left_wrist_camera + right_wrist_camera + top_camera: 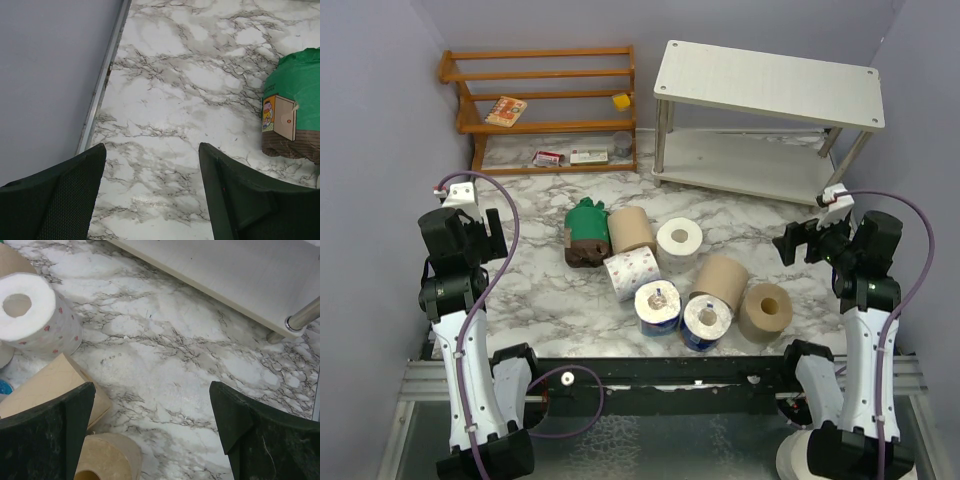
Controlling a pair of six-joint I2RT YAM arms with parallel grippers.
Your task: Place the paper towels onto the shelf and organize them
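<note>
Status: nothing shelved. The shelf [770, 80] stands at the far right corner of the worktop [535, 300], and both tiers are bare as far as I can see. All the paper towels [720, 279] sit bunched mid-worktop, running toward the near edge. The green pack [585, 222] and white roll [679, 239] are on the far side, with the pink-dotted roll [632, 272] and blue-wrapped rolls [658, 305] nearer me. The left claw [152, 200] hangs released and empty over bare marble near the left edge. The right claw [152, 430] is released too, holding nothing, between the cluster and the shelf. I judge the whole job remains: every roll needs lifting and lining up.
</note>
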